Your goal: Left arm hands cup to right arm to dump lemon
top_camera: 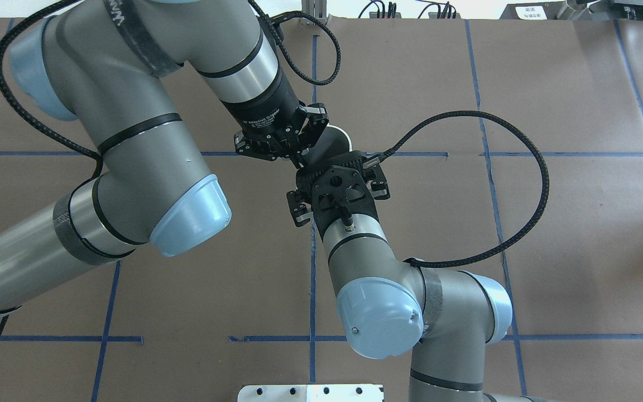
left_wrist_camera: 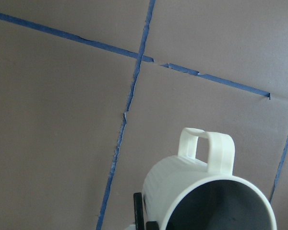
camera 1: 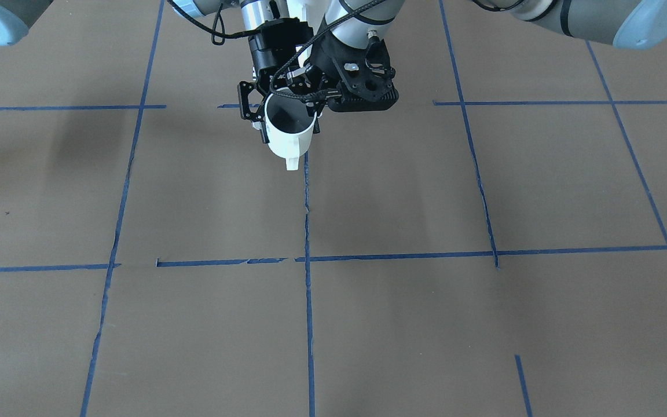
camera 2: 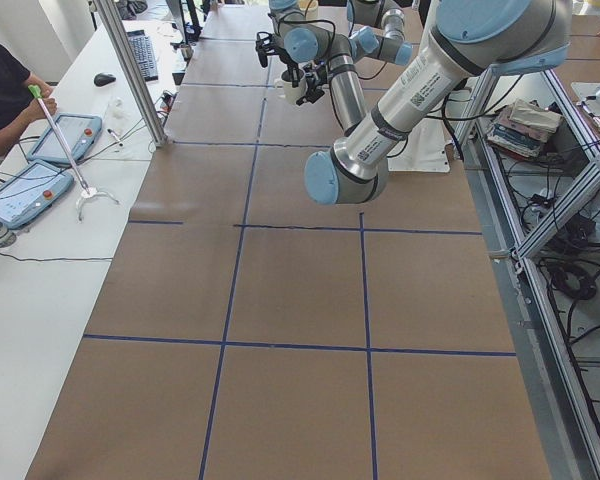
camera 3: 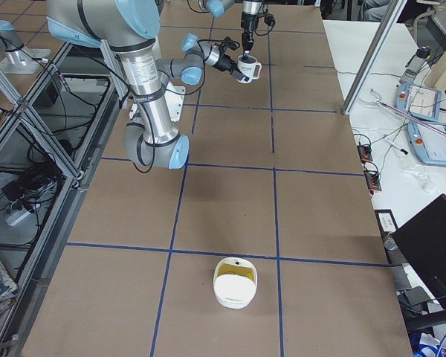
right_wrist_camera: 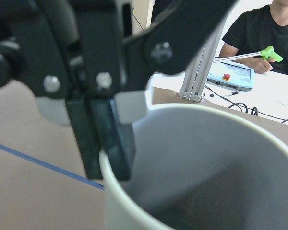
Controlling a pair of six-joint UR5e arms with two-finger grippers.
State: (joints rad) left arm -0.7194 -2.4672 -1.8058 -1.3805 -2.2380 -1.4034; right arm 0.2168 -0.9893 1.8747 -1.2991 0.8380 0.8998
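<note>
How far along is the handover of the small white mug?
Done: the left arm's black gripper holds the small white mug by its rim, off the brown table. In hand: the right arm's black gripper has fingers either side of the mug; clamped or not, I cannot tell. To do: release, then dumping. No lemon shows inside.

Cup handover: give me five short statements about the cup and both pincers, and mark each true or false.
1. The cup is mouth-up and clear of the table. True.
2. The left pincer clamps the cup's rim. True.
3. The handle points toward the robot. False: it points away from it.
4. The right pincer is far from the cup. False: its fingers flank the cup's body.
5. The cup is white outside and grey inside. True.
</note>
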